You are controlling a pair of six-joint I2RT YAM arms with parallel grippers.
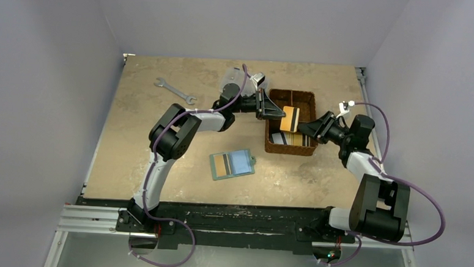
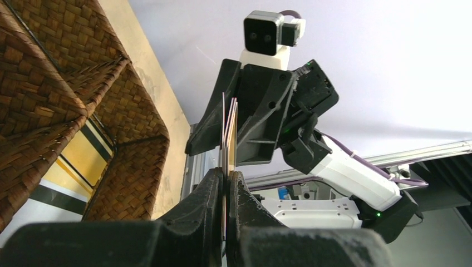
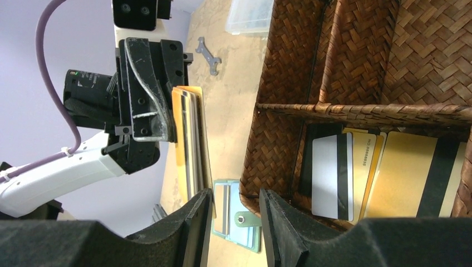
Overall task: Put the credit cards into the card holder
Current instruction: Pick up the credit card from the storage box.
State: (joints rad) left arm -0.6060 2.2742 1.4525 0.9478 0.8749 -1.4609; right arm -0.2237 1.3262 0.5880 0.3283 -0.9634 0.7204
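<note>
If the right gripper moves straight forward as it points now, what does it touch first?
Probably the credit cards held edge-on by the left gripper, right in front of the right gripper; depth is unclear.

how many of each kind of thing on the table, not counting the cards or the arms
wrench: 1
woven basket: 1
clear plastic box: 1
card holder, lying open: 1
total: 4
</note>
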